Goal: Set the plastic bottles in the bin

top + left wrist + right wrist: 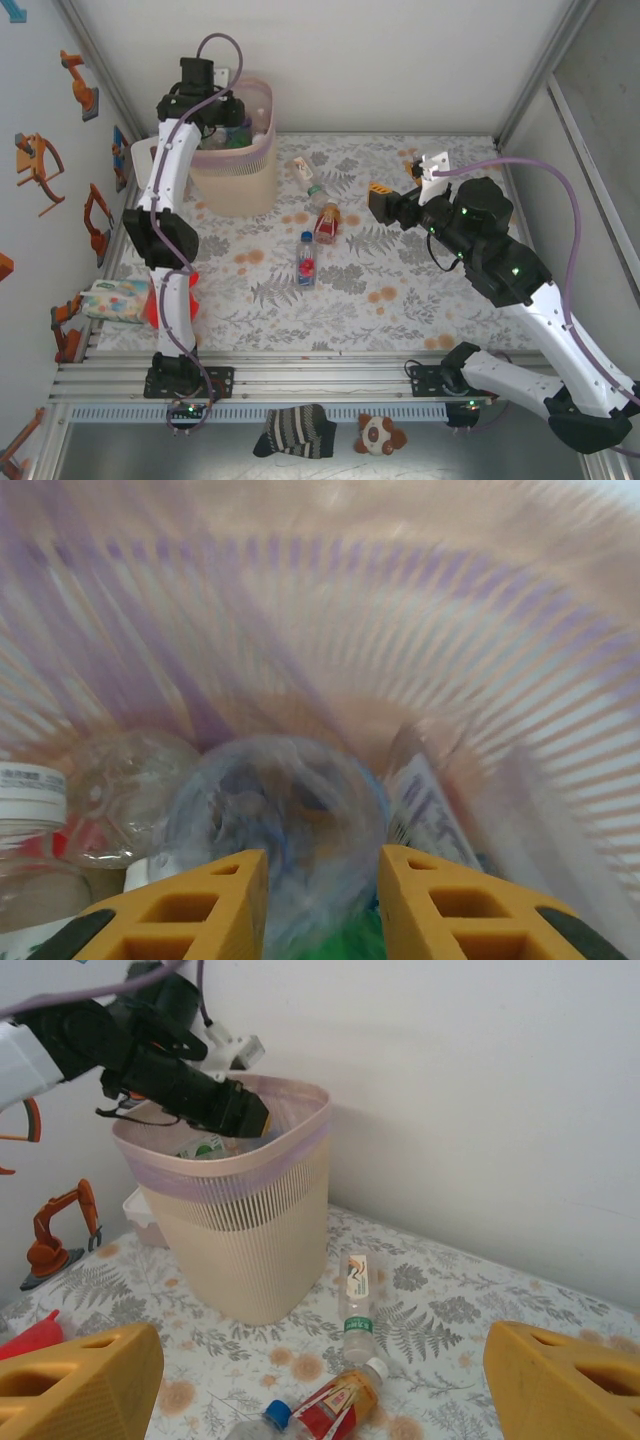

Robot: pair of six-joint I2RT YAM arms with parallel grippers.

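Observation:
The beige bin (pixel 262 150) with a pink bag over its rim stands at the far left of the table. My left gripper (pixel 225 125) reaches down into it and is shut on a clear bottle (pixel 290 820); the yellow fingers (pixel 210 900) press its sides. More bottles (pixel 120 800) lie beneath in the bin (pixel 420 630). On the table are a blue-capped bottle (pixel 306 258), a red-labelled amber bottle (pixel 327 222) and a clear green-labelled bottle (pixel 308 178). My right gripper (pixel 395 180) hovers open, right of them, facing the bin (pixel 250 1230).
A red plush toy (pixel 152 300) and a tissue packet (pixel 115 300) lie at the left near edge beside the left arm. A white box (pixel 140 155) sits left of the bin. A striped sock (pixel 293 430) and a panda toy (pixel 380 433) lie below the rail.

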